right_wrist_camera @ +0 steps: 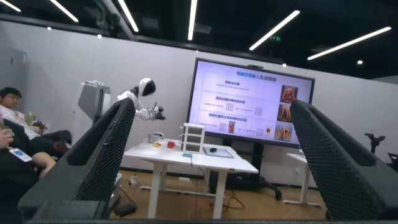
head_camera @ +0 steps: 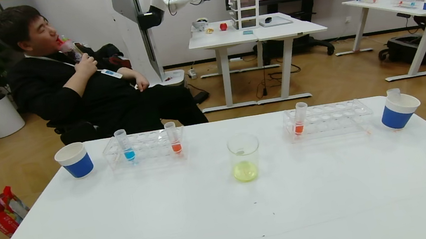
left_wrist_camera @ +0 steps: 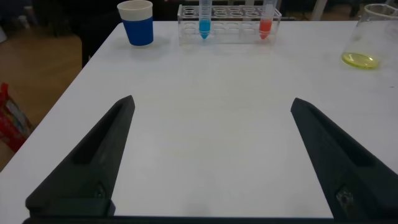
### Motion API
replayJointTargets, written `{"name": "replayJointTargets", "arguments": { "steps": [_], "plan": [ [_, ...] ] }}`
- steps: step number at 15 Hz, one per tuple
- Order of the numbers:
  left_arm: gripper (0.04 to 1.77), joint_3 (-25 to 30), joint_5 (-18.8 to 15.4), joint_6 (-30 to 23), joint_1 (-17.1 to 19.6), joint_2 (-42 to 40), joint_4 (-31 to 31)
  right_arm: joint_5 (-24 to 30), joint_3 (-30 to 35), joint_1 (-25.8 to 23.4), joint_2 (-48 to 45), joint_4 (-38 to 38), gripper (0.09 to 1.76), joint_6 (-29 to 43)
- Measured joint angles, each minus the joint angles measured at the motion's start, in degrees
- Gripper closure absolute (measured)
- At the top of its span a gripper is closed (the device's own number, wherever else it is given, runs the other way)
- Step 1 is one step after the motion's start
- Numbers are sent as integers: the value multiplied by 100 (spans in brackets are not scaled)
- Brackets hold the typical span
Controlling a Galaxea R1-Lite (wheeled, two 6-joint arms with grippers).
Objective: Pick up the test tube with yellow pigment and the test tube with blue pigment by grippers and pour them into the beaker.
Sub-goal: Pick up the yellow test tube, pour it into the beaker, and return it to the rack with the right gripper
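The test tube with blue pigment (head_camera: 128,148) (left_wrist_camera: 204,25) stands upright in the left clear rack (head_camera: 146,147). The beaker (head_camera: 243,148) (left_wrist_camera: 373,25) sits mid-table with pale yellow liquid at its bottom. No tube holding yellow pigment shows; a clear tube (head_camera: 393,93) leans in the right paper cup (head_camera: 398,112). My left gripper (left_wrist_camera: 212,101) hangs open over the bare near-left part of the table, well short of the rack, with nothing between its fingers. My right gripper (right_wrist_camera: 212,104) is open too, aimed out at the room and empty. Neither gripper appears in the head view.
Orange-red tubes stand in the left rack (head_camera: 174,140) and the right rack (head_camera: 299,120). A second blue-banded cup (head_camera: 74,160) sits at the far left. Behind the table a seated man (head_camera: 78,80) leans back. A red bag (head_camera: 2,209) lies on the floor, left.
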Motion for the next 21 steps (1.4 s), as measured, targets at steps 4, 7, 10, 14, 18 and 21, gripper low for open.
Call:
{"name": "replayJointTargets", "arguments": {
  "steps": [4,7,10,14,18,21],
  "plan": [
    [6,0,-2,-5,0,0,2,251,439,41,-2011,1938,11,-256],
    [6,0,-2,-2,0,0,2,336,1150,148,-3205,2942,11,-433],
    [6,0,0,-5,0,0,2,352,2253,184,-3666,2773,11,-451],
    [6,0,-2,-6,0,0,2,168,2605,200,-3812,4195,11,-385],
    [6,0,-2,-6,0,0,0,-63,2622,204,-3824,5391,11,-90],
    [6,0,-2,-6,0,0,0,-118,2630,208,-3824,5391,11,257]
  ]
}}
